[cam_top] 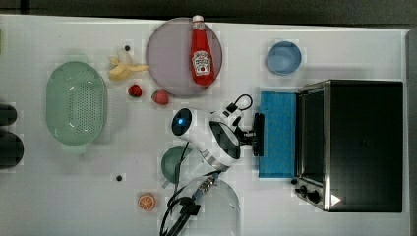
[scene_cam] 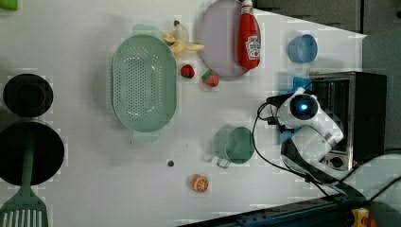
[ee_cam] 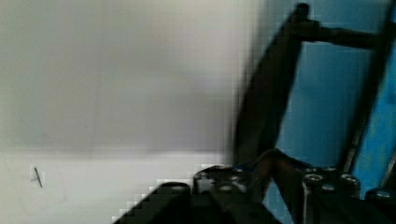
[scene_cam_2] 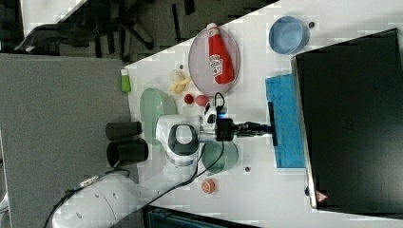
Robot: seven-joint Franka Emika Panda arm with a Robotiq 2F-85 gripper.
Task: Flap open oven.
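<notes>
Black pincer (cam_top: 255, 133) is clamped on the dark bar handle (cam_top: 258, 133) of the oven's door (cam_top: 278, 133), with fingers narrowly set on either side of the bar. Door lies flapped down, its blue glass facing up, level over the white worktop (cam_top: 74, 196). Oven (cam_top: 361, 145) stands at the top view's right edge, two knobs (cam_top: 307, 191) at its front. Behind the wrist sits a green cup (cam_top: 173, 164); farther off are an orange slice (cam_top: 146, 201), a plate (cam_top: 169, 56) bearing a ketchup bottle (cam_top: 202, 51), a blue bowl (cam_top: 284, 57) and a green colander (cam_top: 76, 103).
</notes>
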